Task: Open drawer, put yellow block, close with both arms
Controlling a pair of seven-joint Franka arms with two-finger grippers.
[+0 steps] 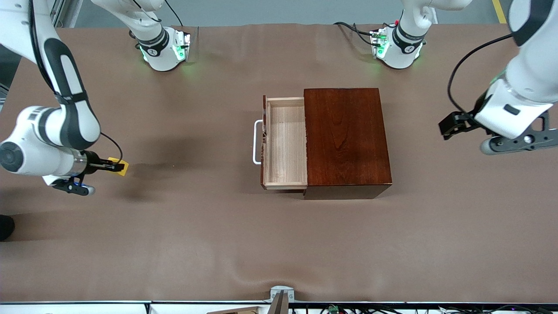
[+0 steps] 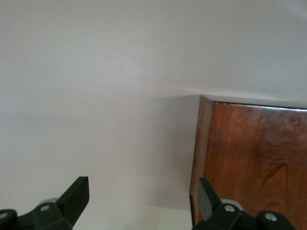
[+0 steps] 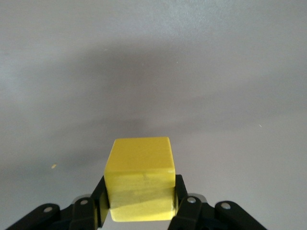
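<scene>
Right gripper [image 1: 117, 166] clamps the yellow block [image 1: 120, 166] between both fingers, over bare table toward the right arm's end.

Block sits squarely between the pads [image 3: 181, 191]; it clears the cloth. Drawer [image 1: 285, 144] stands pulled out of the mahogany box [image 1: 346, 139], tray bare, white handle [image 1: 257, 141] facing the block. Left gripper [image 1: 453, 124] moves, fingers spread, beside the box.

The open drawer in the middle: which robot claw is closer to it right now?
The right claw, though neither is close. It holds the yellow block toward its own end, facing the drawer. The left claw moves, open, past the box's closed end.
</scene>
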